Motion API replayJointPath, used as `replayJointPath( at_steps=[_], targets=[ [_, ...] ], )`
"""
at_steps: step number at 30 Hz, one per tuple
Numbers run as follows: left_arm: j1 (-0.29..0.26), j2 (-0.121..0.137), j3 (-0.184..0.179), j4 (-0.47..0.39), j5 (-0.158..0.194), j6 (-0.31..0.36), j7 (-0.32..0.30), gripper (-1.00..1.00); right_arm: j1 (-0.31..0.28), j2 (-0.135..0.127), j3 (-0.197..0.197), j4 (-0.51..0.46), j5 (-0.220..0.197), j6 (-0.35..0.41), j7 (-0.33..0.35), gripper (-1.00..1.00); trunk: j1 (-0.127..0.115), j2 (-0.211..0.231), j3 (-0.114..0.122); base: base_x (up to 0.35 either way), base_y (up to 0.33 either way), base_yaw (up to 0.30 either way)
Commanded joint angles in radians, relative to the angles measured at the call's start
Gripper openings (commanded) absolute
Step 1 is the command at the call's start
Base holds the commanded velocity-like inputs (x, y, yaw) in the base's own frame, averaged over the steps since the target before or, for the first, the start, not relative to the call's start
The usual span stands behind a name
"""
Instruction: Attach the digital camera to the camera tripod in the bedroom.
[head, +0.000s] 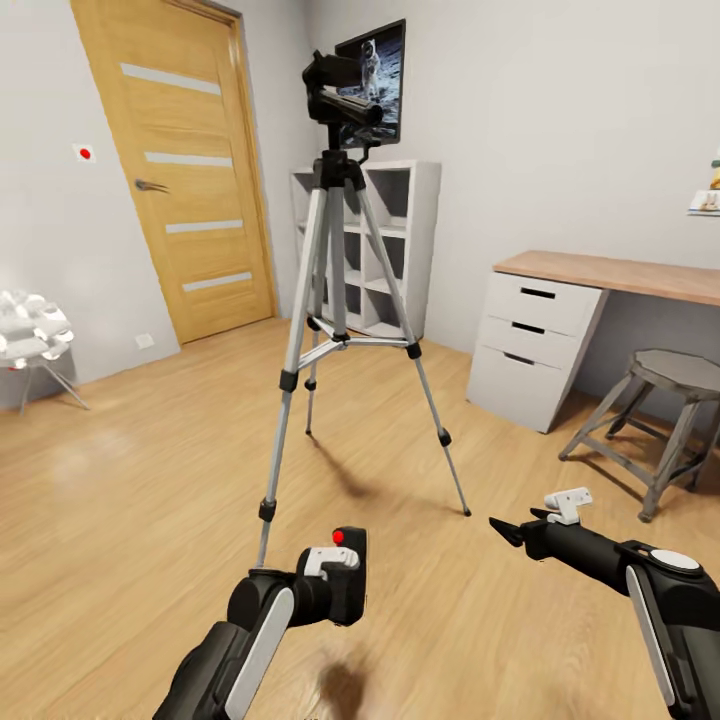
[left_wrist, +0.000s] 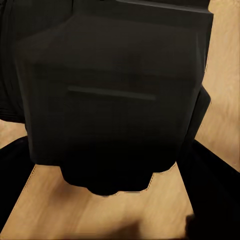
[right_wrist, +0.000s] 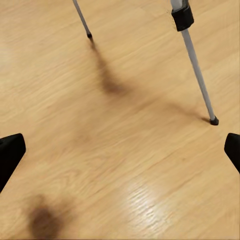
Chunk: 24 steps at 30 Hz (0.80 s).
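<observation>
Digital camera (head: 345, 585) pinched in left claw (head: 335, 580), right claw (head: 515, 528) spread above plank floor (head: 150, 480).

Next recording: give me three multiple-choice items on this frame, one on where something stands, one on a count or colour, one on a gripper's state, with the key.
1. Where does the camera tripod stand?
A. on the desk
B. on the wooden floor, in front of the white shelves
C. on the stool

2. What colour is the button on top of the digital camera?
A. red
B. green
C. white

3. How is the right gripper?
A. shut on the camera
B. shut on a tripod leg
C. open and empty

Key: 1 B, its feet rest on the planks with the shelves behind it. 2 A, a red dot shows on the body held in the left gripper. 3 C, the right wrist view shows its fingers wide apart over bare floor.
</observation>
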<state>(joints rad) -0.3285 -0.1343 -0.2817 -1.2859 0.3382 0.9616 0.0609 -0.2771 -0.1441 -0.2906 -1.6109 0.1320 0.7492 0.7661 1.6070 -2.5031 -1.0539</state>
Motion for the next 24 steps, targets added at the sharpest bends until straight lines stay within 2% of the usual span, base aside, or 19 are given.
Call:
replayJointPath(
  at_steps=[1,5,6,10,15,18,24],
  targets=[
    [0.008,0.002,0.0,-0.015,0.008,-0.001,0.005,-1.0,-0.001,0.0,-0.001,-0.001,0.01,0.002,0.01,1.0,0.0,0.0,-0.001,0.0,0.0,0.281],
    [0.051,0.015,0.004,-0.081,0.006,-0.011,0.004,-1.0,0.0,0.001,0.001,-0.001,0.011,0.001,0.011,1.0,0.0,0.0,-0.001,0.0,0.0,0.281],
    [0.073,0.026,0.005,-0.104,0.005,-0.014,0.004,-1.0,0.001,0.001,0.003,-0.001,0.011,-0.001,0.012,1.0,0.0,0.0,-0.001,0.0,0.0,0.281],
    [0.089,0.038,0.022,-0.117,0.01,-0.016,0.011,-1.0,0.006,0.0,0.029,-0.001,0.011,-0.003,0.025,1.0,0.0,0.0,-0.001,0.0,0.0,0.281],
    [0.103,0.044,0.069,-0.125,0.015,-0.019,0.017,-1.0,0.009,0.001,0.067,-0.001,0.011,-0.002,0.034,1.0,0.0,0.0,-0.001,0.0,0.0,0.281],
    [0.114,0.044,0.125,-0.128,0.018,-0.023,0.021,-1.0,0.01,0.001,0.095,-0.001,0.011,0.002,0.038,1.0,0.0,0.0,-0.001,0.0,0.0,0.281],
    [0.119,0.034,0.164,-0.127,0.021,-0.025,0.024,-1.0,0.01,0.003,0.136,-0.001,0.012,0.004,0.039,1.0,0.0,0.0,-0.001,0.0,0.0,0.281]
  ],
)
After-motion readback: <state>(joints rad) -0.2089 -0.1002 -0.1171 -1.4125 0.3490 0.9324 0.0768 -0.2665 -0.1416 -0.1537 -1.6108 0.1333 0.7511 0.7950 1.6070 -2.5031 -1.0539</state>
